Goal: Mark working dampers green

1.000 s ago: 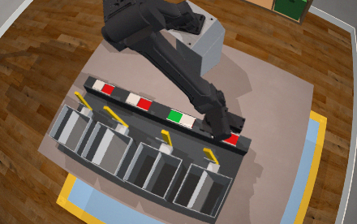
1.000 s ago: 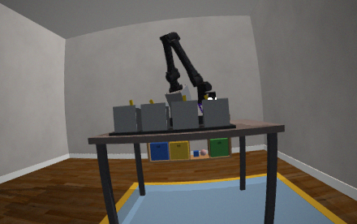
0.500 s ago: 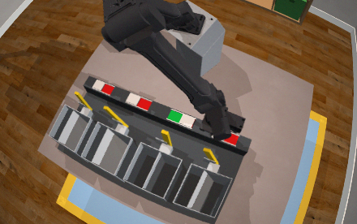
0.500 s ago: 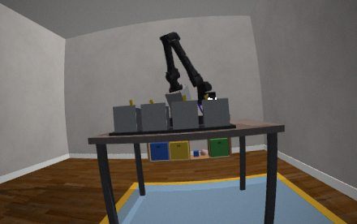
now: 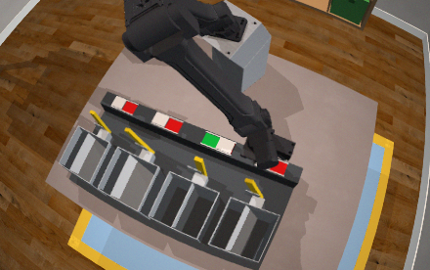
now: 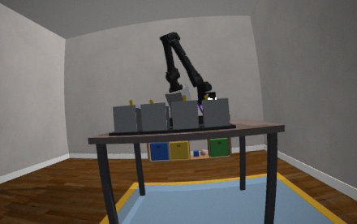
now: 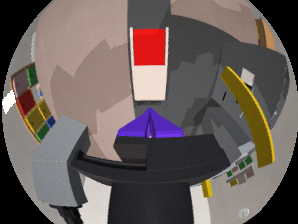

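Two empty, closed fingers (image 6: 200,108) needed a low, straight push on the cover (image 7: 149,83) toward the surface's (image 5: 337,122) (image 6: 260,124) (image 7: 62,42) right edge, seen from above.

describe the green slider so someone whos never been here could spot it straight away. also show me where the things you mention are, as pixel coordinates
On the table (image 5: 337,112) (image 6: 260,127), find the long dark rail (image 5: 192,133) running in front of four grey dampers. Third from the top view's left is the slider (image 5: 216,142) you want; it alone shows green, while the others show red.
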